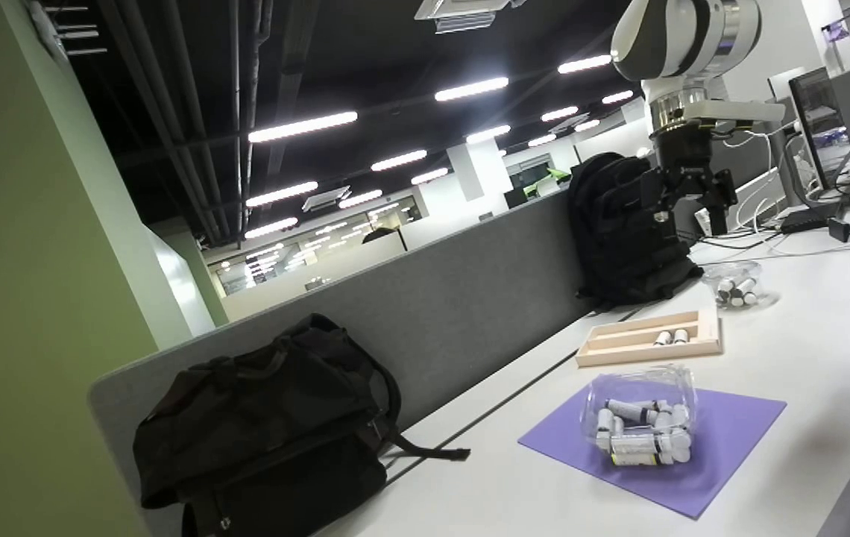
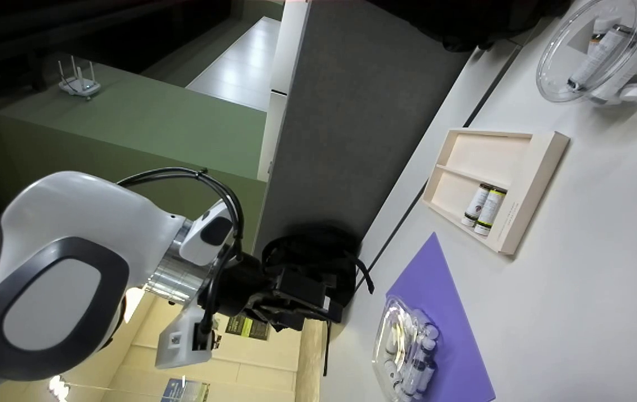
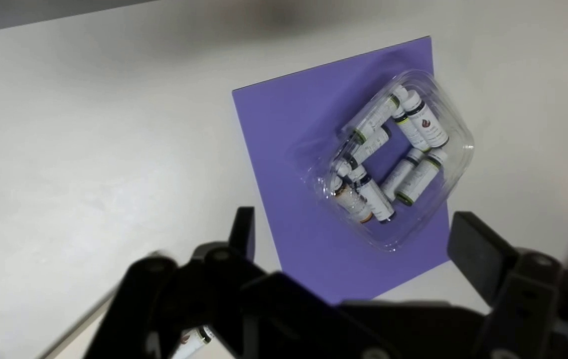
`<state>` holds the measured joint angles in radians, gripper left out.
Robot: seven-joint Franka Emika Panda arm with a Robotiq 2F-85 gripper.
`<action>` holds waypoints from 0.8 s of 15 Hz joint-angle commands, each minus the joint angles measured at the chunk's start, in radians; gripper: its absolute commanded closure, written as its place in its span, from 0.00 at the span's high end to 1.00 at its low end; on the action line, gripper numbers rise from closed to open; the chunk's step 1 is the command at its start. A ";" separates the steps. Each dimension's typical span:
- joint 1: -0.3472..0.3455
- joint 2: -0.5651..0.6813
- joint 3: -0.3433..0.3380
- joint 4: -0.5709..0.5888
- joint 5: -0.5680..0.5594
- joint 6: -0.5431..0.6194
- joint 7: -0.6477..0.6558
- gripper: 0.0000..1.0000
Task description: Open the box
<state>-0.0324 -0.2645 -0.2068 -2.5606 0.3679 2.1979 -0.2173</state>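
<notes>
Jaws apart and empty, my gripper (image 3: pixel 357 240) hangs over the bench (image 1: pixel 805 335) as the box (image 2: pixel 531 187) lies open-topped toward the edge along the partition (image 1: pixel 485 291), two bottles (image 2: pixel 478 204) showing inside, and from afar I judge the opening done, nothing plainly left.

Tub (image 3: pixel 456 162): on mat (image 3: pixel 284 159), bottles (image 3: pixel 427 123) inside.
Box (image 2: pixel 525 184): between mat and second tub (image 2: pixel 545 72), two bottles (image 2: pixel 490 210) inside.
My fingers (image 3: pixel 481 257): above the desk (image 3: pixel 114 149).

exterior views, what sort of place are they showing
Probably an open-plan office: a grey partition runs along a white desk, with a monitor towards the far end in an exterior view.
</notes>
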 commanded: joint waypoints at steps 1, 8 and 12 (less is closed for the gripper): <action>0.011 0.051 -0.001 0.030 0.125 0.055 -0.052 1.00; 0.013 0.326 0.034 0.205 0.525 0.026 -0.326 1.00; -0.015 0.469 0.102 0.298 0.556 -0.040 -0.437 1.00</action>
<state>-0.0150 0.1016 -0.1490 -2.3578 0.9124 2.2371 -0.6043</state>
